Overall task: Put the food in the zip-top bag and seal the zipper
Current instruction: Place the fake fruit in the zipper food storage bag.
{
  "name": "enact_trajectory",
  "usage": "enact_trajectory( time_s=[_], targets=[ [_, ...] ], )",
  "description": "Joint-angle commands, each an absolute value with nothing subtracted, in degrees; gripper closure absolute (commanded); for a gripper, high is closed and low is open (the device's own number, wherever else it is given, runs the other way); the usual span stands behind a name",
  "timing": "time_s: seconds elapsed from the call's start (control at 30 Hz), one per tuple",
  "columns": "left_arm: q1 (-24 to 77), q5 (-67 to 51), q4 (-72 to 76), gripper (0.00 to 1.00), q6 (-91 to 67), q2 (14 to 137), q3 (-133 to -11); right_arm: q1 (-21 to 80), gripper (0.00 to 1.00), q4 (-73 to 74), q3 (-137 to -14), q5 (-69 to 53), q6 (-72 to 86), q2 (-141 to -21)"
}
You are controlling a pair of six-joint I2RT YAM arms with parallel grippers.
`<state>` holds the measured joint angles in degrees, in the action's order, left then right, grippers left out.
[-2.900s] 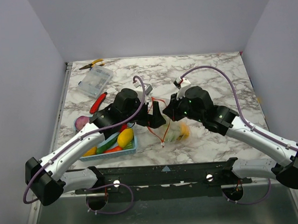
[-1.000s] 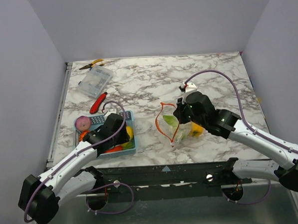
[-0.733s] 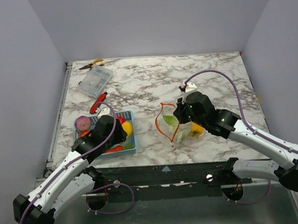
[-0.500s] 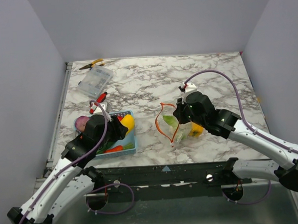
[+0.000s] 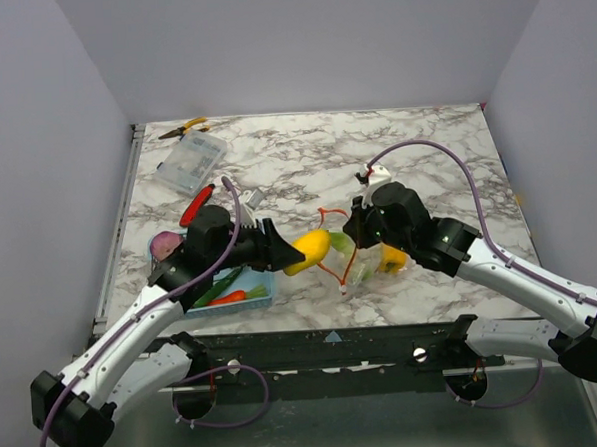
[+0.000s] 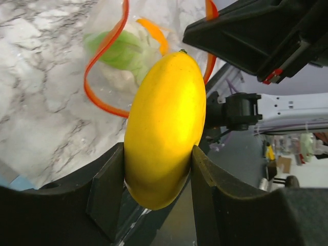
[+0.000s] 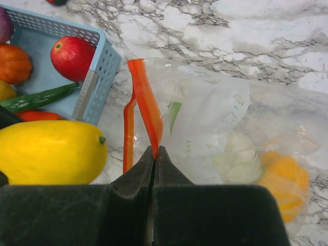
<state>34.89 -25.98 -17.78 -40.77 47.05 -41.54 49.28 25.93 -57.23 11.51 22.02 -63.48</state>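
My left gripper (image 5: 292, 254) is shut on a yellow oval toy fruit (image 5: 310, 250) and holds it just left of the zip-top bag's open mouth. In the left wrist view the fruit (image 6: 164, 118) sits between my fingers (image 6: 106, 189), pointing at the bag (image 6: 110, 77). My right gripper (image 7: 155, 151) is shut on the red-orange zipper (image 7: 146, 100) and holds the mouth up and open. The clear bag (image 5: 369, 262) holds a white cauliflower (image 7: 238, 154), a yellow-orange piece (image 7: 284, 179) and a green piece (image 7: 174, 115).
The blue mesh basket (image 5: 258, 291) at front left holds a red tomato (image 7: 72, 56), an orange piece (image 7: 15, 64) and a green piece (image 7: 41, 97). A purple onion (image 5: 164, 244) lies in it too. A red-handled knife (image 5: 197, 204), a clear box (image 5: 190, 161) and pliers (image 5: 183, 127) lie at back left.
My left gripper dropped into the basket, closed on the yellow fruit, lifted it and carried it right to the bag's mouth. My right gripper has kept its hold on the zipper.
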Motion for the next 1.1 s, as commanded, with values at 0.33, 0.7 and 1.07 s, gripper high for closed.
enact_trajectory(
  time_s=[0.33, 0.7, 1.07],
  targets=[
    [37.35, -37.77, -3.91, 0.93, -48.98, 68.88, -46.71, 49.31, 0.99, 20.49, -57.33, 3.52, 23.92, -62.97],
    [38.37, -27.7, -1.66, 0.9, -57.07, 76.37, -48.95, 49.28, 0.99, 17.57, -56.68, -0.35, 25.44, -62.67],
    [40.21, -24.27, 22.6, 0.91, -71.98, 79.05, -42.89, 49.29, 0.99, 16.26, -56.04, -2.11, 26.55, -62.44]
  ],
)
